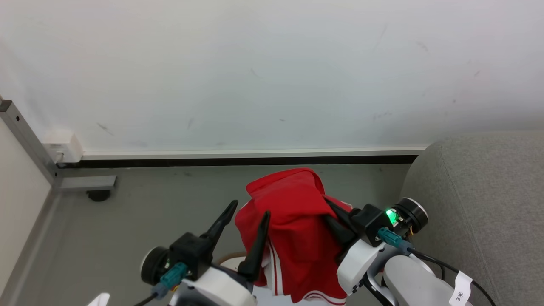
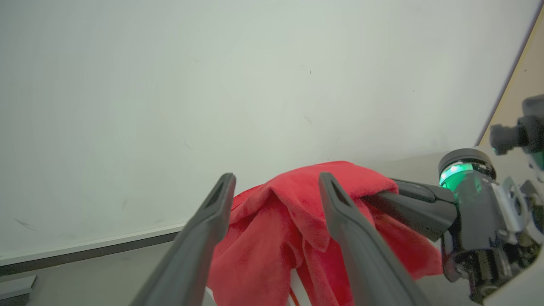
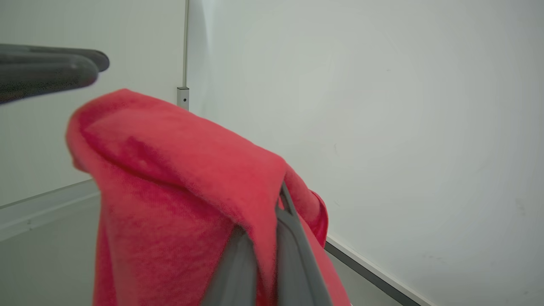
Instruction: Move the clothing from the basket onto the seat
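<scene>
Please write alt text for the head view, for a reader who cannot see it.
The right gripper, shut, holds the red clothing up above the grey floor, the cloth hanging down. The left gripper stands open close beside it; the grey sofa is at the right.

Clothing (image 1: pixel 293 221) pinched in right gripper (image 3: pixel 270 225) jaws: soft red cloth, fuzzy matt nap. Left gripper (image 1: pixel 250 210) fingers (image 2: pixel 361 255): smooth dark plastic, matt. Seat (image 1: pixel 488 204), right of the right jaws: light grey woven upholstery, matt, fine grain. Floor (image 1: pixel 148 212) below both jaws: smooth grey, low sheen. Wall (image 1: pixel 272 63) beyond: matt white, scuffed.
</scene>
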Robot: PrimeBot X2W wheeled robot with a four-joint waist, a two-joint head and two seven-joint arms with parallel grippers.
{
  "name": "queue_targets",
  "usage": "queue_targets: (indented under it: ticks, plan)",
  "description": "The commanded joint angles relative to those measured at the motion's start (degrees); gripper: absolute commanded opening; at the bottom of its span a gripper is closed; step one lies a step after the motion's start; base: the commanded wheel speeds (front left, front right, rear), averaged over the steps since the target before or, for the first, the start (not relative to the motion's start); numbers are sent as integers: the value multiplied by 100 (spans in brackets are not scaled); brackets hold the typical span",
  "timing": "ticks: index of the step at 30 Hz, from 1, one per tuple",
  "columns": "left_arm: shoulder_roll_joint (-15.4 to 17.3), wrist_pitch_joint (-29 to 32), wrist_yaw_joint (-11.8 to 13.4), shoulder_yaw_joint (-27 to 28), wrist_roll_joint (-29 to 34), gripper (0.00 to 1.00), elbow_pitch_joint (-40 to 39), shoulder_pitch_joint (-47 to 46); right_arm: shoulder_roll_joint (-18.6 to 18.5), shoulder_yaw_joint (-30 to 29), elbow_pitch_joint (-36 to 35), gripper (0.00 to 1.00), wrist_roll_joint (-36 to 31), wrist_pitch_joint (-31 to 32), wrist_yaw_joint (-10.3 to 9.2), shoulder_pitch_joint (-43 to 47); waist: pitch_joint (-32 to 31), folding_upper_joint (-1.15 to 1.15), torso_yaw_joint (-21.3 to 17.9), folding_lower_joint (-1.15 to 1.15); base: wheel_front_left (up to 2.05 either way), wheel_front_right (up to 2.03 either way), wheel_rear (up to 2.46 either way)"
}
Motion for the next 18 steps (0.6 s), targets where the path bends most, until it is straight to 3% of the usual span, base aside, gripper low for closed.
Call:
queue_targets:
  ticks: [1, 18]
  plan:
    - [93, -103, -5, -8, 67, 100, 29, 132, -10, -31, 5, 0, -2, -23, -13, 65, -5, 0, 5, 0, 0, 0, 0]
    - [261, -588, -23, 12, 10, 100, 458, 337, -10, -198, -15, 0, -70, -23, -12, 28, 23, 0, -135, 0, 0, 0, 0]
